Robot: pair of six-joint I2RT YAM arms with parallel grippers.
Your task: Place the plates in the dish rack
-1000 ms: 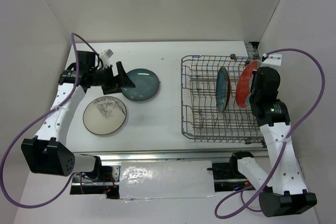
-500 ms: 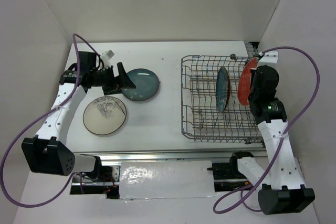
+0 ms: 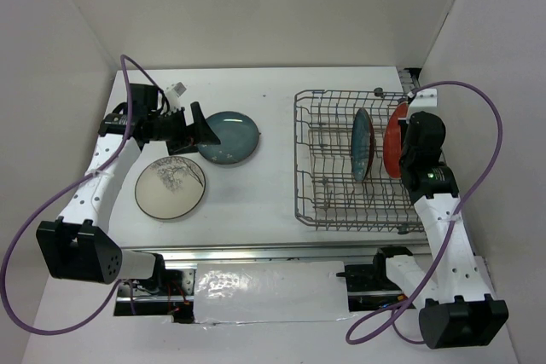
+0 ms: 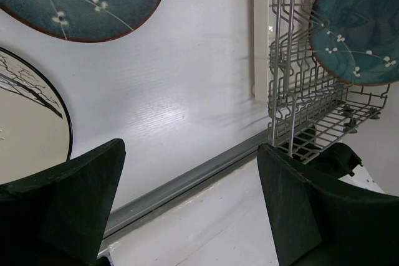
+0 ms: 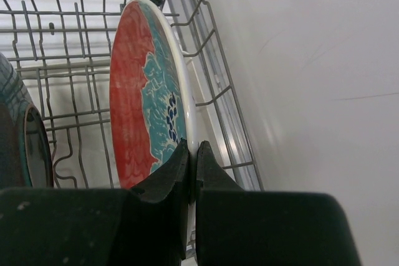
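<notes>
The red plate (image 5: 140, 91) stands on edge at the right-hand end of the dish rack (image 3: 358, 222), slotted among the tines. The right gripper (image 5: 189, 147) is clamped on its rim, one finger on each face. Just to its left in the rack, a teal plate (image 3: 363, 144) stands upright too. Out on the table (image 3: 264, 193), two lie flat: a second teal plate (image 3: 230, 137), and just beside it, nearer the arms, the cream plate (image 3: 171, 187). The left gripper (image 4: 190, 154) hangs over them, jaws spread wide, holding nothing.
</notes>
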